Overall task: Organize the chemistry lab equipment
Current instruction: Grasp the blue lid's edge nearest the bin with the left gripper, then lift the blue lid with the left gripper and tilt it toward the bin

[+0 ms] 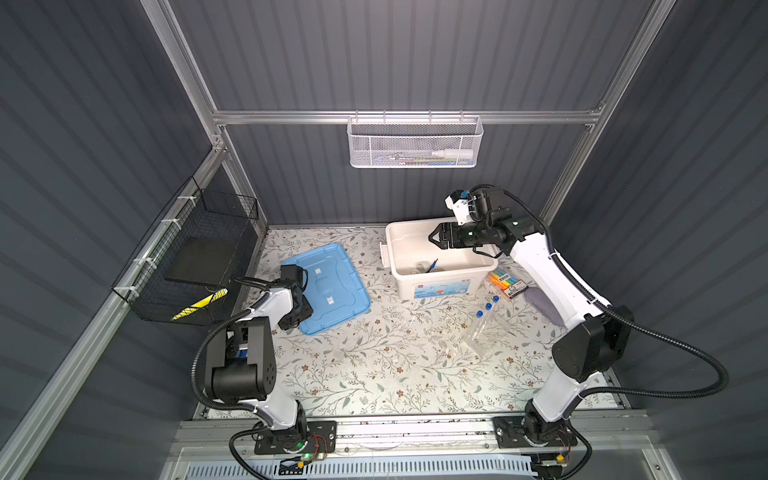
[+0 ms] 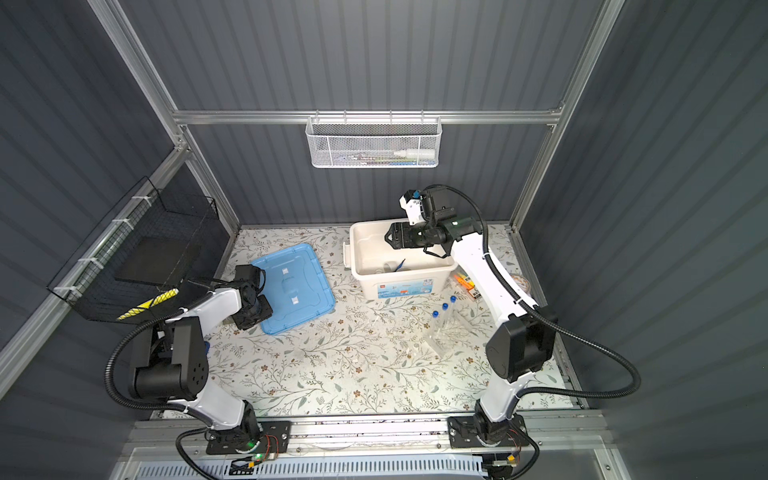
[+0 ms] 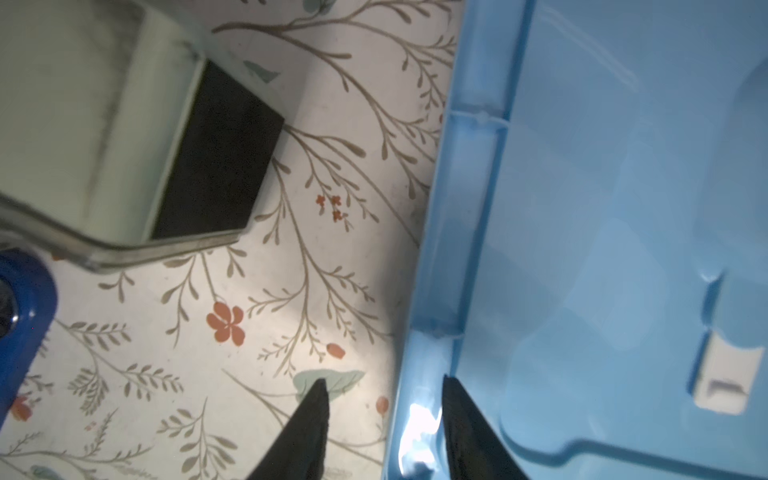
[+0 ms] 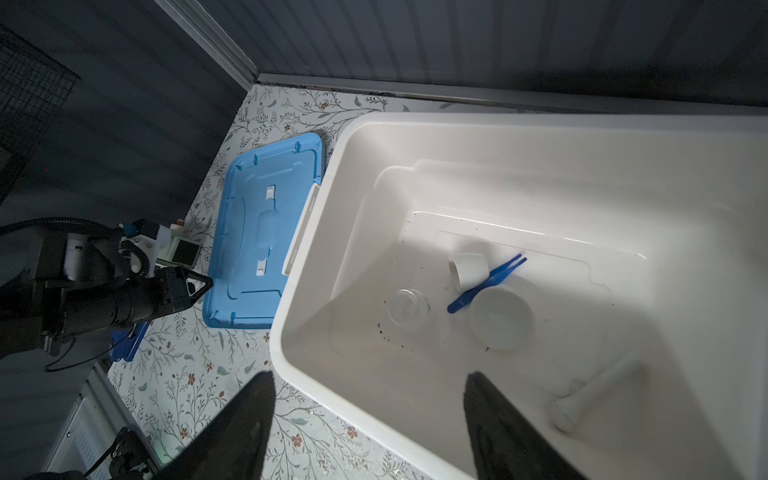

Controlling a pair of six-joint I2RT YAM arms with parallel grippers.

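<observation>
Tweezers (image 4: 486, 284), dark blue, lie between white dishes (image 4: 500, 318) in the bin (image 4: 316, 266). My right gripper (image 1: 432, 240) hangs wide above it; my left gripper (image 3: 383, 380), parted, straddles the lid (image 3: 582, 208) at its edge.

Lid (image 1: 332, 286) lies L of bin (image 1: 440, 286). In bin: dishes (image 4: 500, 318), tweezers (image 4: 486, 284), pestle (image 4: 594, 392). Tubes (image 1: 485, 313) in rack (image 1: 484, 338), in front of bin, R side. Markers (image 1: 509, 284) R of bin.

The lid (image 3: 623, 166) is glossy blue plastic, the bin (image 4: 498, 141) smooth white plastic, the tweezers (image 4: 486, 284) blue plastic.
</observation>
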